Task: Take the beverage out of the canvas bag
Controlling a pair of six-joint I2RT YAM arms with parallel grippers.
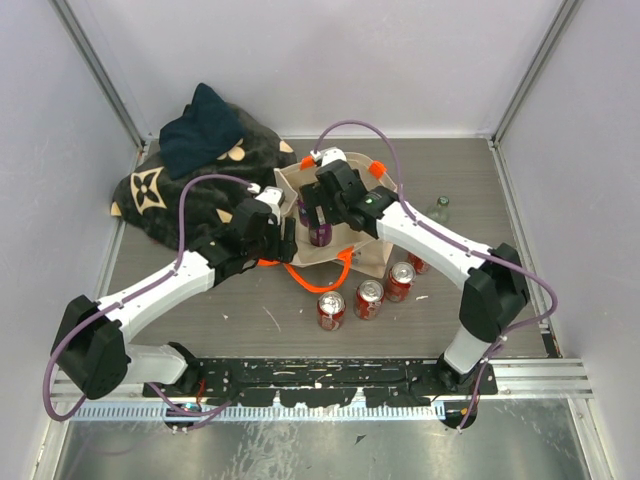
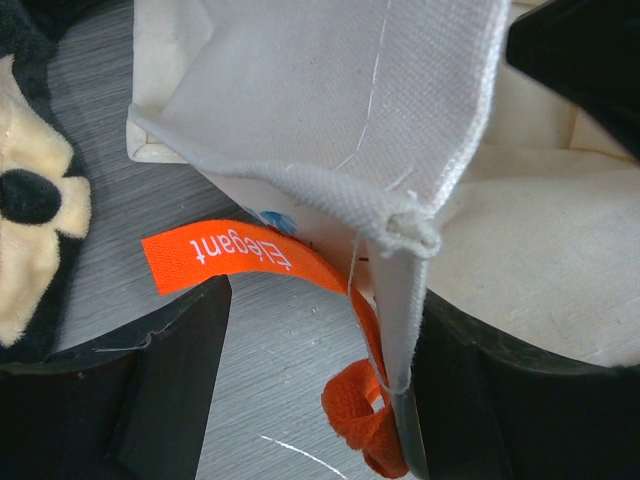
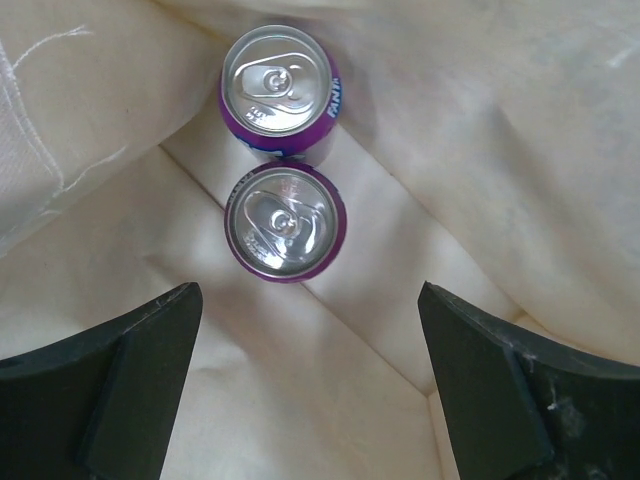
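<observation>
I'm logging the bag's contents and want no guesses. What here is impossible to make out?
- Top view: inside of the canvas bag, under the left arm and right arm.
- Right wrist view: labels of the near purple can and far purple can, seen end-on; anything beyond the frame.
- Left wrist view: the print, mostly behind the bag's fold and orange strap.

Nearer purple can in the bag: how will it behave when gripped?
Likely rigid, smooth-sided nearer purple can; unopened tab suggests full, fairly heavy. Upright on soft canvas bag floor beside the second can, so an off-centre push may tip it.
</observation>
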